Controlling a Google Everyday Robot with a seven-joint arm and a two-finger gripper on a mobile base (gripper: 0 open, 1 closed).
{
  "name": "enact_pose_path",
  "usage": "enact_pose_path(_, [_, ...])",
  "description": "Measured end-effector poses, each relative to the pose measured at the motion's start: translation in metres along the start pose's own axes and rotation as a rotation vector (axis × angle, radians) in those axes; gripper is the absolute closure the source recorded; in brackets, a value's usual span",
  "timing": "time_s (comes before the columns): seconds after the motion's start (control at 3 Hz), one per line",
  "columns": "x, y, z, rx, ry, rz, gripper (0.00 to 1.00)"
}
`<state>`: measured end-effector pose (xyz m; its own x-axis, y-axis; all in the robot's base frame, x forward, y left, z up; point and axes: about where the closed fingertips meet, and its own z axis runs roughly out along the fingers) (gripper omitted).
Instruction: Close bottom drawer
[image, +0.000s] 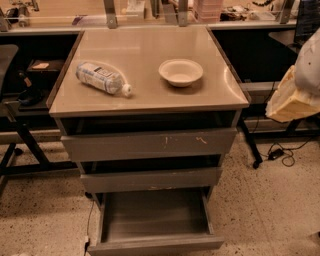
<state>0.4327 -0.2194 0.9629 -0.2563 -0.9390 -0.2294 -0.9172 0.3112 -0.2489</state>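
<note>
The grey cabinet's surface (145, 97) carries a plastic bottle (102, 78) lying on its side to the left and a pale bowl (181, 72) upright to the right, the two well apart. Below, the top drawer (150, 144), marked with orange scratches, stands slightly out; the middle drawer (150, 179) likewise. The bottom drawer (155, 244) is pulled far out over the speckled floor (270, 210), its shallow tray open to view. The gripper (290, 102) hangs at the right edge, level with the cabinet top and well apart from every drawer.

Bottle (102, 78) L of bowl (181, 72) on cabinet (145, 45); gripper (289, 102) R.
</note>
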Motion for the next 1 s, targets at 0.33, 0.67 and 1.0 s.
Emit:
enact_pose_path(0.33, [0.012, 0.033, 0.036, -0.020, -0.014, 0.080, 1.00])
enact_pose_path(0.67, [0.031, 0.080, 0.102, -0.131, 0.012, 0.150, 1.00])
enact_pose_path(1.0, [0.047, 0.111, 0.131, -0.203, 0.052, 0.164, 1.00])
